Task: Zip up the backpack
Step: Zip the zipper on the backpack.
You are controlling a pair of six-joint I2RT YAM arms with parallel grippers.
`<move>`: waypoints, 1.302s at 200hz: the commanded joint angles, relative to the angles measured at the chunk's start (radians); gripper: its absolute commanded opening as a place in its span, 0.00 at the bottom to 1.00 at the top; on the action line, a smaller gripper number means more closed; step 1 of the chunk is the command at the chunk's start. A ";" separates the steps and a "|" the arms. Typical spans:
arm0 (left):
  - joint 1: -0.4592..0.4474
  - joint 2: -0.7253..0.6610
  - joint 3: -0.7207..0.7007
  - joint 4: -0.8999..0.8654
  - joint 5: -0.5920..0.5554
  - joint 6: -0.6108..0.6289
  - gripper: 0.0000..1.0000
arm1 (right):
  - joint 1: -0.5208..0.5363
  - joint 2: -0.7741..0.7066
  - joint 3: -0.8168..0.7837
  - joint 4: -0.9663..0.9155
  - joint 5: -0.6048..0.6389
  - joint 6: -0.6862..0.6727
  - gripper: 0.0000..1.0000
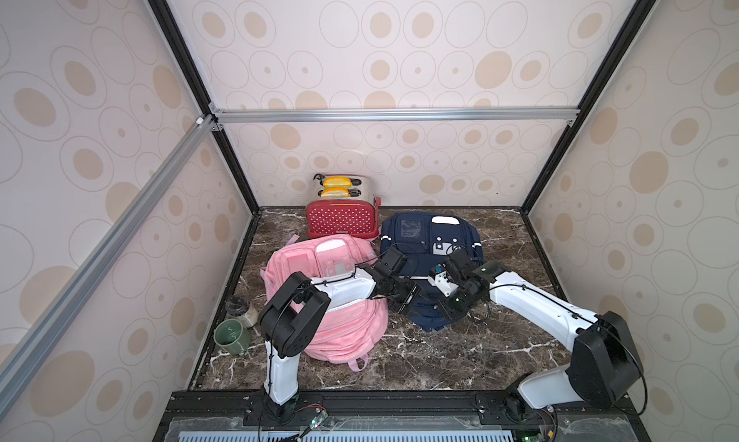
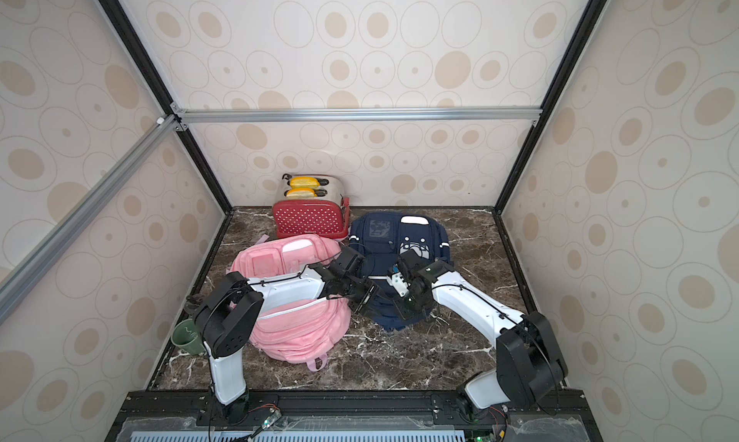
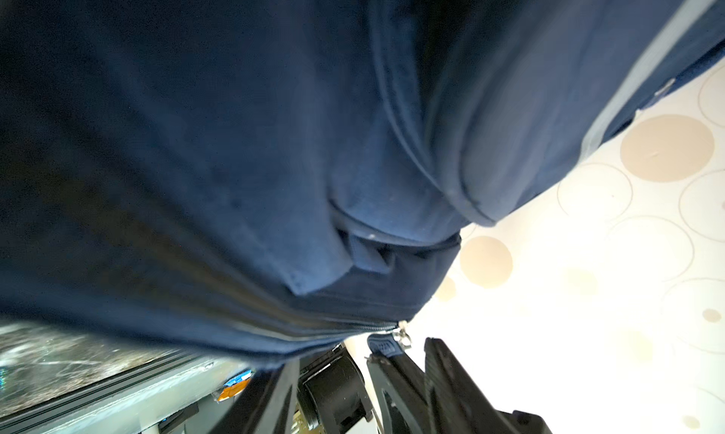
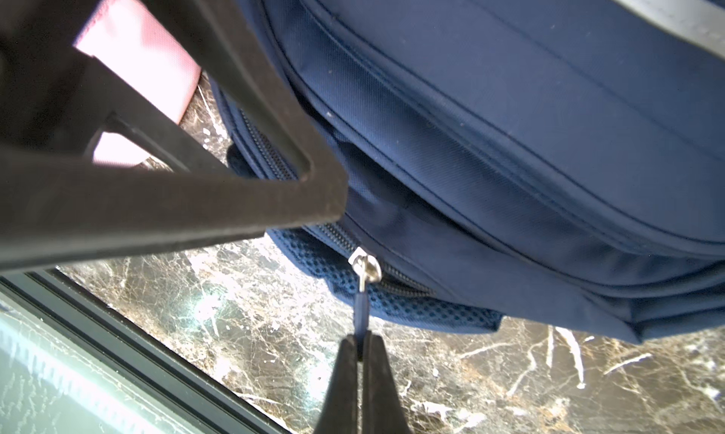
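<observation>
The navy backpack [image 1: 424, 240] [image 2: 394, 236] lies flat at the back right of the marble table, and both grippers sit at its near edge. My right gripper [image 4: 361, 340] [image 1: 448, 310] is shut on the blue zipper pull tab [image 4: 360, 314], which hangs from the silver slider [image 4: 365, 265] on the backpack's [image 4: 510, 137] side zipper. My left gripper [image 3: 359, 349] [image 1: 412, 300] stands with its jaws apart beside the slider [image 3: 400, 330]. One of its fingers [image 4: 235, 200] rests against the backpack's side; the other fingertip is hidden behind navy fabric [image 3: 235, 137].
A pink backpack [image 1: 352, 332] lies open just left of the navy one, under my left arm. A red toaster [image 1: 342, 220] stands at the back. A green mug [image 1: 232, 336] and a jar [image 1: 242, 310] stand at the left edge. The table's black front rail [image 4: 117, 334] runs close by.
</observation>
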 commanded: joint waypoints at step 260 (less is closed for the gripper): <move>0.102 -0.025 0.128 -0.001 0.095 0.185 0.00 | -0.271 0.051 0.047 -0.205 0.205 -0.126 0.00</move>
